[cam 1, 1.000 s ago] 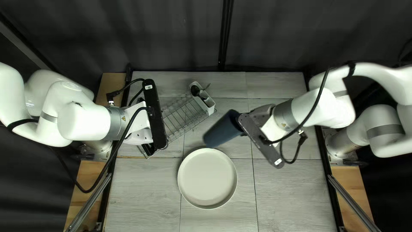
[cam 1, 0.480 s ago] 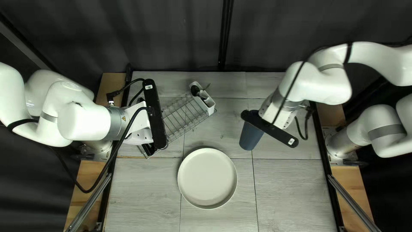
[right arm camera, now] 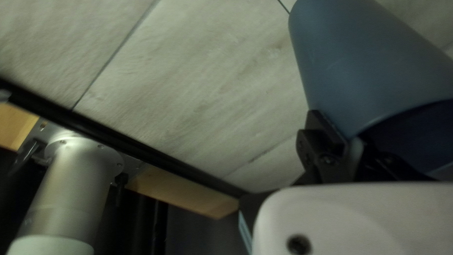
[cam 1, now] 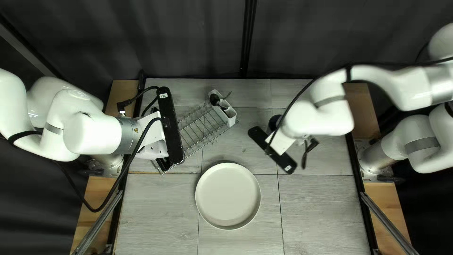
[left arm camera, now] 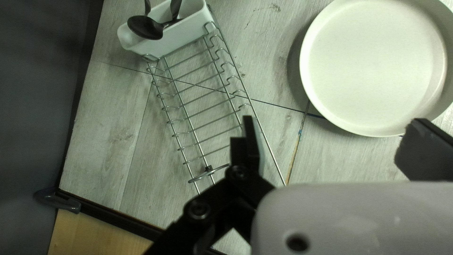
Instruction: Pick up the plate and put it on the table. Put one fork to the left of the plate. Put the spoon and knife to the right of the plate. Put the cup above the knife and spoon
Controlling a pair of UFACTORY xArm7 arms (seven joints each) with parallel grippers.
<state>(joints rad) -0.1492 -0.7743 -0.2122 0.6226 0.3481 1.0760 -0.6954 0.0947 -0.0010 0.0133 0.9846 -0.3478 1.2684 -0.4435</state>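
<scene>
My left gripper (cam 1: 165, 163) hovers over the near-left end of the wire rack; in its wrist view the gripper (left arm camera: 330, 141) is open, nothing between its fingers. My right gripper (cam 1: 281, 142) is right of the rack, mostly hidden by its mount. The right wrist view shows the gripper (right arm camera: 347, 141) shut on the wall of the blue-grey cup (right arm camera: 363, 61), one finger outside, the other at its dark opening. Only a dark bit of the cup (cam 1: 273, 122) shows from above. The plate (cam 1: 228, 196) lies flat on the table. A dark spoon (left arm camera: 146, 27) and other cutlery stand in the white holder (left arm camera: 181, 35).
The wire rack (cam 1: 200, 130) stands behind and left of the plate, its holder at the far end. Black rails (right arm camera: 155, 158) edge the table (cam 1: 321, 212). The right arm's base column (right arm camera: 71, 189) is beyond the right edge.
My right arm has swung the cup away from beside the plate, first right, then farther back, turning it until it is mostly hidden from above. The left arm and plate have stayed still.
</scene>
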